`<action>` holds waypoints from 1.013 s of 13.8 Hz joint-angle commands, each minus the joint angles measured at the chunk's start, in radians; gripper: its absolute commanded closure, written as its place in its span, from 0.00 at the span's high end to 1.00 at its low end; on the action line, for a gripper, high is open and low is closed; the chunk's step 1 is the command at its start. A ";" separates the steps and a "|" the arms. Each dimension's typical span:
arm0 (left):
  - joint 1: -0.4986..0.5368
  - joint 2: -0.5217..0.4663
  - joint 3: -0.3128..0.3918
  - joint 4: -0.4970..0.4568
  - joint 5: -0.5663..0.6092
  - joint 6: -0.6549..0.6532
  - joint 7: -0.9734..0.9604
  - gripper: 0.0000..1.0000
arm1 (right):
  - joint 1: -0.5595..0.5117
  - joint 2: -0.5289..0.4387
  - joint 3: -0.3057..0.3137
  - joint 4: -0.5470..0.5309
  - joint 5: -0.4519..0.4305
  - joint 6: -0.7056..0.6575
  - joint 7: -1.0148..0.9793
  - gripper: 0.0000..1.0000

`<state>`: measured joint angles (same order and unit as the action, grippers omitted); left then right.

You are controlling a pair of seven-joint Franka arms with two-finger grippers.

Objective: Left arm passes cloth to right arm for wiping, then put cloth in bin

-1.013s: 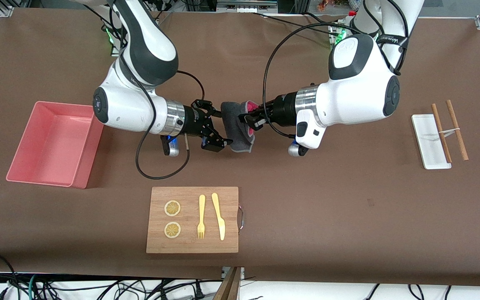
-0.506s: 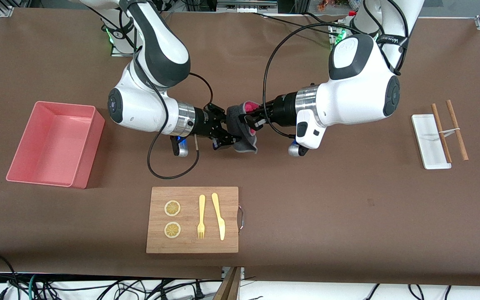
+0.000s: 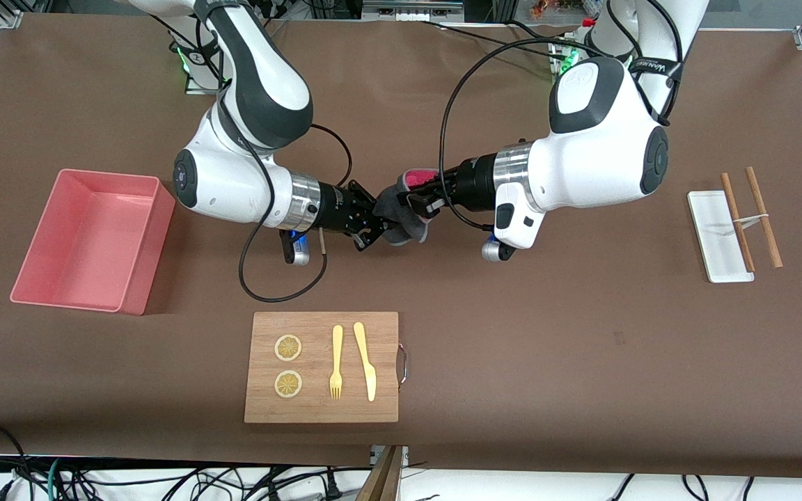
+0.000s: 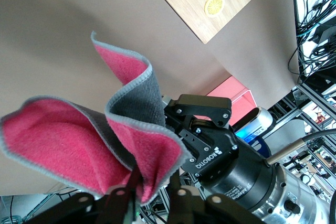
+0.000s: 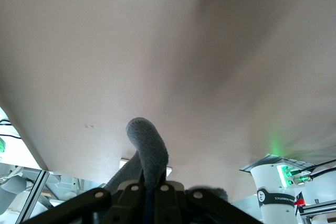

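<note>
Front view has both my arms meeting mid-air above the table, farther from the camera than the cutting board [image 3: 321, 367]. The cloth [image 3: 401, 212] is bunched up between my two grippers, hanging over bare tabletop, off the surface as far as I can tell.

My left gripper [image 3: 420, 200] has its fingers pinched on the pink-faced end of the cloth; in the left wrist view the fold of the cloth [image 4: 105, 145] runs right down between my fingertips [image 4: 122, 196]. My right gripper [image 3: 370, 226] has its fingers pressed together on the grey end, and the right wrist view shows a grey roll of cloth [image 5: 148, 153] poking up out of them. Can't totally swear how deep that bite is, since the fabric hides the fingertips from the front.

So I'd call this the middle of the handover: both ends held, nothing let go yet. Next move as I see it: left fingers spread and back off toward the left arm's end of the table, without dragging the cloth along. Then the right arm takes it down to wipe. The bin [image 3: 92, 240] sits toward the right arm's end, much closer to the cutting board than the white tray [image 3: 714, 236] at the other end, and it waits for the last step.
</note>
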<state>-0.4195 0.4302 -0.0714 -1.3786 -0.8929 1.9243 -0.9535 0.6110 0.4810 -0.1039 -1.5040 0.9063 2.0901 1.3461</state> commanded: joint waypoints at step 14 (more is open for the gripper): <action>0.185 0.031 0.002 -0.002 -0.024 -0.302 0.101 1.00 | -0.059 0.074 -0.002 -0.033 -0.354 -0.305 -0.406 0.00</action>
<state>-0.2730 0.4372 -0.0665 -1.3824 -0.8928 1.6948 -0.8783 0.5397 0.5370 -0.1091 -1.5324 0.6188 1.7961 0.9755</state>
